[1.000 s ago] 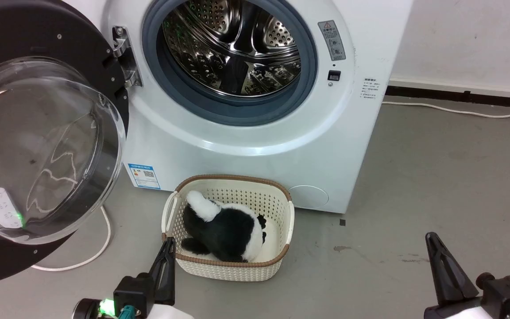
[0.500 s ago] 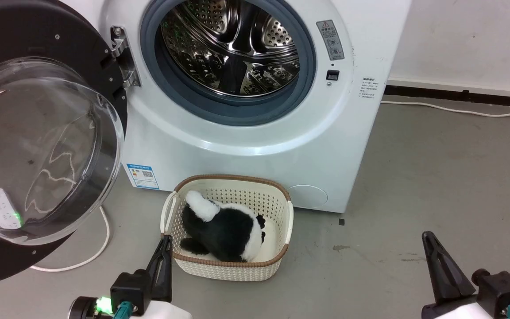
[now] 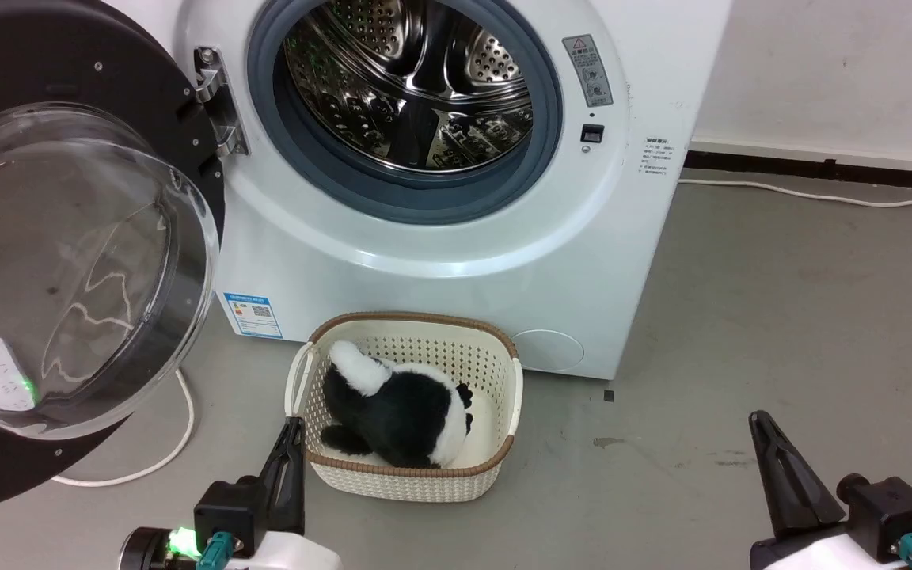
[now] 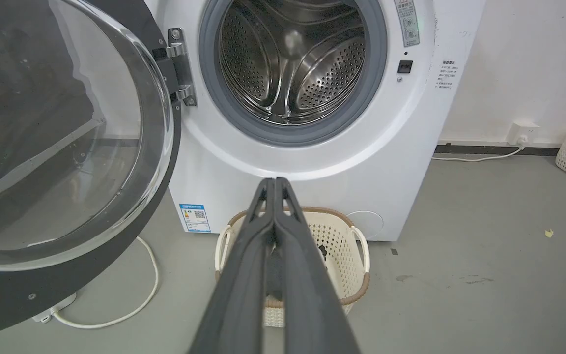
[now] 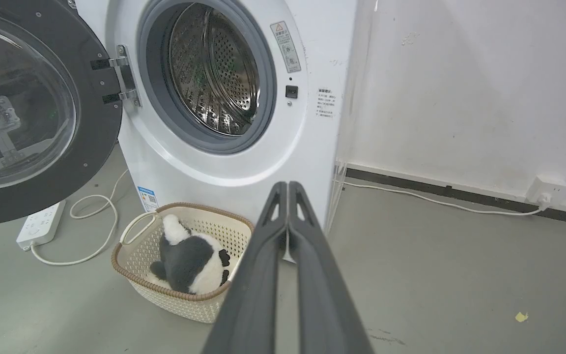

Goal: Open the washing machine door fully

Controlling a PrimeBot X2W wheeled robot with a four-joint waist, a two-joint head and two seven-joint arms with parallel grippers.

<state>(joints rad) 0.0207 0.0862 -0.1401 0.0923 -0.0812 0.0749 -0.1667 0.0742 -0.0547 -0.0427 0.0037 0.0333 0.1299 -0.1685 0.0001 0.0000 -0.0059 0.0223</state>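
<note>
Grey floor (image 3: 741, 317) lying under my fingers; left gripper (image 4: 274, 182), right gripper (image 5: 288, 184) closed, empty; washing machine door (image 3: 68, 47) hanging open left of fingers; blind sweep risking striking it.

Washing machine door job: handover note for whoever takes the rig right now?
Left end effector: shut, empty, low by the near left corner of the basket.
Right end effector: shut, empty, low over the floor to the right.
Washing machine door: swung wide to the left on its hinge; the washing machine has its drum opening unobstructed.
Done: door looks open.
Left: check that it is at its stop; otherwise probably nothing.
</note>
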